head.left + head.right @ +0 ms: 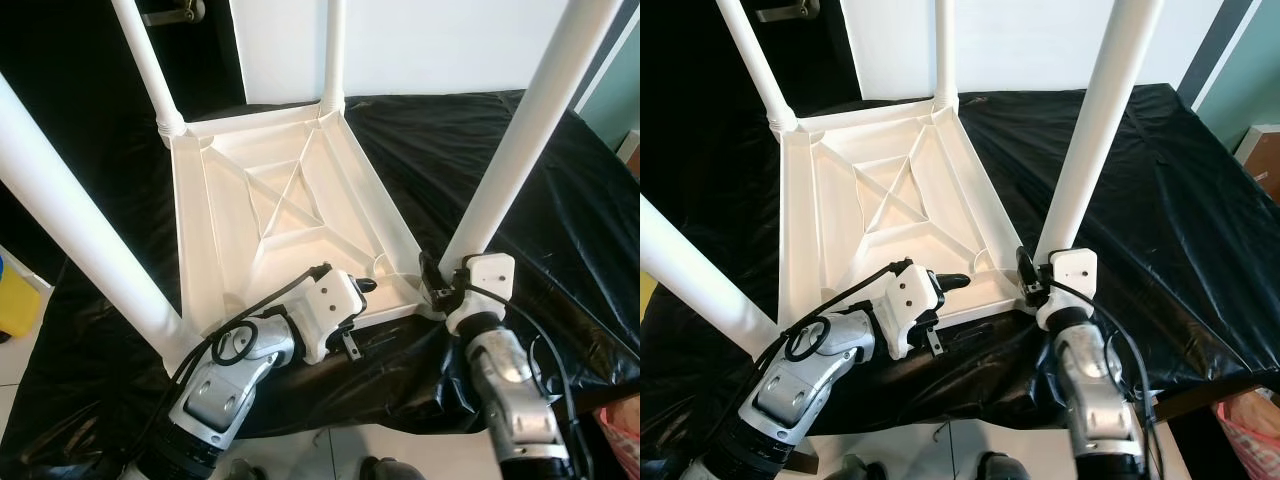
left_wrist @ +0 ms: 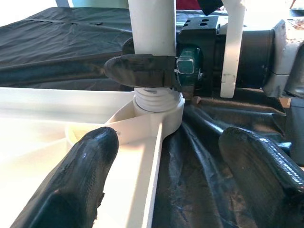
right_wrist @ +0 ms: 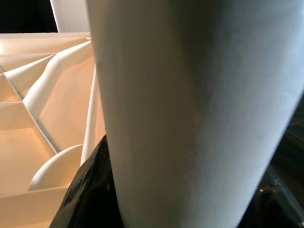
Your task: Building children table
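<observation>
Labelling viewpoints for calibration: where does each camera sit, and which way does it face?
Left eye view: head, looking down at the upturned table on black sheet; both arms show.
Right eye view: same scene, shifted slightly.
Left wrist view: along the open left tool, at the near right leg with the right tool closed on it.
Right wrist view: pressed against that leg.
Shared: that leg.

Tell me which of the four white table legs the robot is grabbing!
The near-right leg: the right pincer clamps its base at the tabletop corner. The other three legs stand free.
</observation>
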You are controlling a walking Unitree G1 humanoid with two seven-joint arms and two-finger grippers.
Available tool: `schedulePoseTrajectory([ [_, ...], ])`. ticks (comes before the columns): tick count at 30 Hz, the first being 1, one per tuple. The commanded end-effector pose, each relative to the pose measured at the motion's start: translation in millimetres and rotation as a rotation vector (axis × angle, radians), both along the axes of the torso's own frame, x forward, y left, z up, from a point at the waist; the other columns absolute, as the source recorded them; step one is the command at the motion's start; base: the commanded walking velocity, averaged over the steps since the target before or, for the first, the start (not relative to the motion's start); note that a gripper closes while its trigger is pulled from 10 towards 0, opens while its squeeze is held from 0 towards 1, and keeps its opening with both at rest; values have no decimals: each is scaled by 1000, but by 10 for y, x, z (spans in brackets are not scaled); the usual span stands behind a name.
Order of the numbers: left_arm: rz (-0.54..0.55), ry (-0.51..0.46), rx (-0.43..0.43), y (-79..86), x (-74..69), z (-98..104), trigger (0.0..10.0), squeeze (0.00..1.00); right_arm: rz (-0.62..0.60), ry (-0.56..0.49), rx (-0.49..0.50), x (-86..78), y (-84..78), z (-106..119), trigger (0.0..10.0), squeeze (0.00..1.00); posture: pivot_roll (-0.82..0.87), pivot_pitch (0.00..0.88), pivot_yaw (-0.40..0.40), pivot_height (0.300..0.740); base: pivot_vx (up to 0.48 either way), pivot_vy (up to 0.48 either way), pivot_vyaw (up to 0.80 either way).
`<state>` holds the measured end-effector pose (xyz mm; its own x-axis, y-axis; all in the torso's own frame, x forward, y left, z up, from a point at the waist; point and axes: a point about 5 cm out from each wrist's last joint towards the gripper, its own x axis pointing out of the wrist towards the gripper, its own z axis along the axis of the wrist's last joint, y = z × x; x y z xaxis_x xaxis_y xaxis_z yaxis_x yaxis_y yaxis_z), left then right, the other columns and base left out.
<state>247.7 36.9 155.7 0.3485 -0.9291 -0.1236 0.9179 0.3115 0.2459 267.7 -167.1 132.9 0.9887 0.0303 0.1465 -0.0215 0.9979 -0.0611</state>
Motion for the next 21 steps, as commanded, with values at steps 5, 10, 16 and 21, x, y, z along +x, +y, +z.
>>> schedulePoseTrajectory([
  [5, 19, -6, 3, -21, -8, -32, 10000, 0, -55, 97, 17, -79, 101, -175, 10000, 0, -149, 123, 10, 740, 0, 0, 0],
  [10, 9, -12, 4, -23, 11, -11, 10000, 0, -66, 84, 14, -83, 139, -151, 10000, 0, -150, 125, 19, 740, 0, 0, 0],
  [16, 10, -21, 12, -6, 34, 2, 10000, 0, -74, 63, 7, -66, 146, -103, 10000, 0, -139, 125, 24, 740, 0, 0, 0],
  [21, 16, -24, 14, 12, 39, 11, 10000, 0, -50, 47, 24, -58, 164, -69, 10000, 1000, -123, 128, 22, 740, 0, 0, 0],
])
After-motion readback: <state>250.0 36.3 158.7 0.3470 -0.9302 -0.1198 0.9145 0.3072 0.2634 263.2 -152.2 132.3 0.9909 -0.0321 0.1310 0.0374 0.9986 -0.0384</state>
